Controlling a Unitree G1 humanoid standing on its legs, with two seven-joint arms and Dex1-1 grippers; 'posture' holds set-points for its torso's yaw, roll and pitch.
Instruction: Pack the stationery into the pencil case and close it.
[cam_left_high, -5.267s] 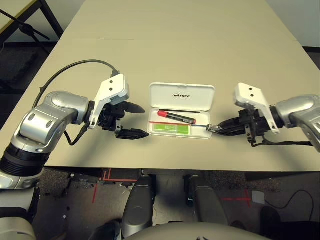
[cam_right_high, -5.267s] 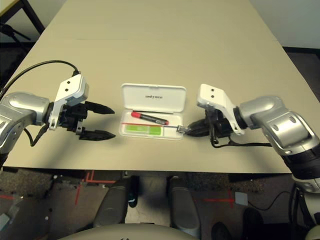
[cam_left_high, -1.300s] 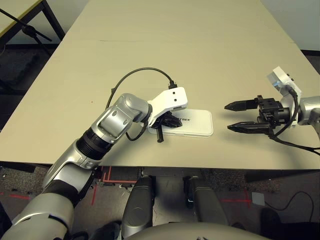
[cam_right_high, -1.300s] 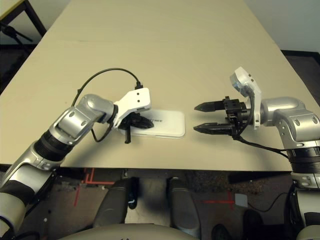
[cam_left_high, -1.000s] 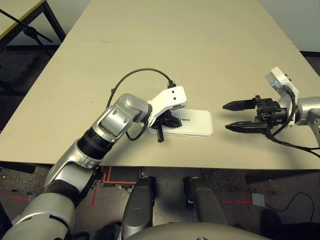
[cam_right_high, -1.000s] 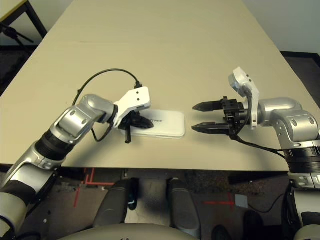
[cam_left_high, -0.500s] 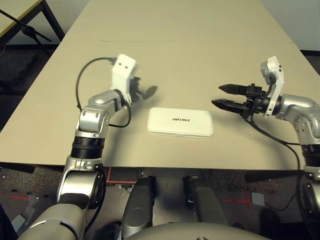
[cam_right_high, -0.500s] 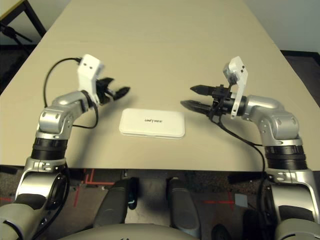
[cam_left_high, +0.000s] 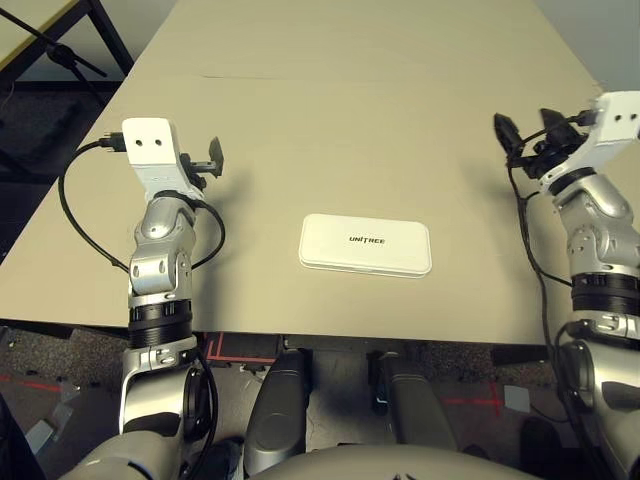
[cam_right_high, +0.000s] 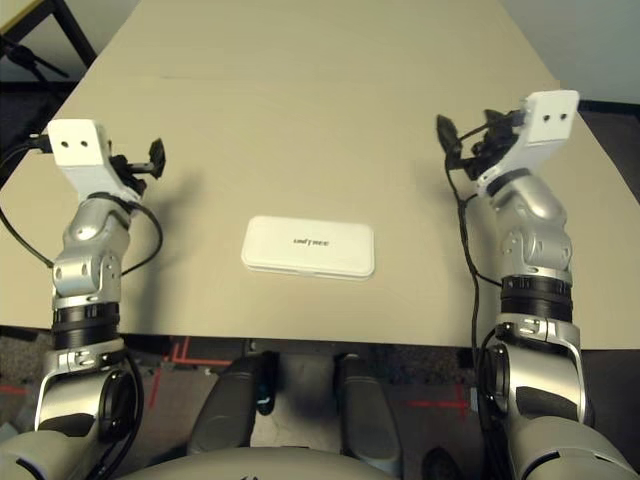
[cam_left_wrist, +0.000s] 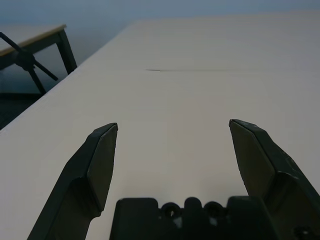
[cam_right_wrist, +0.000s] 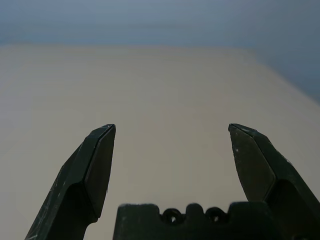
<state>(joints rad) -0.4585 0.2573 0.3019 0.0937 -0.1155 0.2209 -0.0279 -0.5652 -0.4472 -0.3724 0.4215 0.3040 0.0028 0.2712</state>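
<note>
The white pencil case (cam_left_high: 366, 243) lies flat on the table near its front edge with the lid down and the black lettering facing up. The stationery is hidden from view. My left gripper (cam_left_wrist: 172, 131) is raised at the table's left side, well clear of the case, pointing away over the tabletop, and it stands open with nothing between its fingers (cam_left_wrist: 102, 155). My right gripper (cam_right_wrist: 171, 131) is raised at the right side, likewise far from the case and open, empty between its fingers (cam_right_wrist: 100, 155).
The beige table (cam_left_high: 370, 110) stretches far beyond the case. A dark stand (cam_left_high: 60, 55) and another table's leg are off the far left corner. Black cables loop from both wrists (cam_left_high: 85, 215).
Both arms have pulled back from the closed case and swung upright, the left to the left edge, the right to the right edge. The right gripper has opened. The case stays put.
</note>
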